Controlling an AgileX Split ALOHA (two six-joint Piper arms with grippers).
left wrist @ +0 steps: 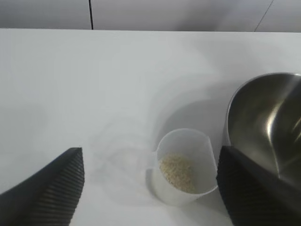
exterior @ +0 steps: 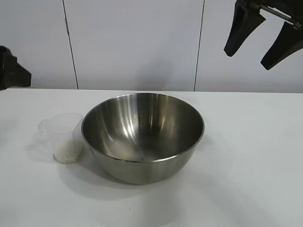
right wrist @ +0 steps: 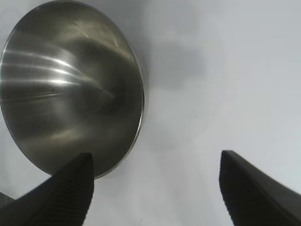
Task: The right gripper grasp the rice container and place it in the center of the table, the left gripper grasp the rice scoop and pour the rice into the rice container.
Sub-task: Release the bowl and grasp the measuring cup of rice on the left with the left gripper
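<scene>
One rice container [exterior: 143, 137], a shiny steel bowl, sits nearest the camera at the middle of the white surface [exterior: 251, 156], upright and holding no grains. One rice scoop [exterior: 64, 137] stands touching or just beside its left wall, with a little rice [exterior: 65, 155] in the bottom. Bare surface lies open on the right and in front. Left end effector [left wrist: 150, 188] hovers with fingers spread wide above and to the left of the scoop, not touching it. Right end effector [exterior: 262, 35] hangs high at the upper right, fingers wide, gripping nothing.
</scene>
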